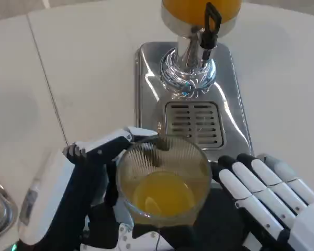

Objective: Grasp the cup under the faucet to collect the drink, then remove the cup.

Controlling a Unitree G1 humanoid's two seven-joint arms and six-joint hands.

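I hold the cup (164, 180) in my left hand (89, 178). My fingers wrap around its side so it stays upright and nothing spills. The cup is see-through and has orange drink in the bottom. It sits low and close to me, in front of the drain grate (194, 123), not right under the faucet (209, 26) any more. So I think the filling is done and I am taking the cup away.

The drink machine (191, 63) stands on its shiny tray (146, 89) on the white surface (83, 68). The grate is there to catch drips from the faucet above it.

My right hand (267, 193) is just beside the cup with its fingers out straight. It holds nothing. I think it waits there to help if the cup tips.

Next I should keep the cup level and move slowly, because the drink could slosh out.
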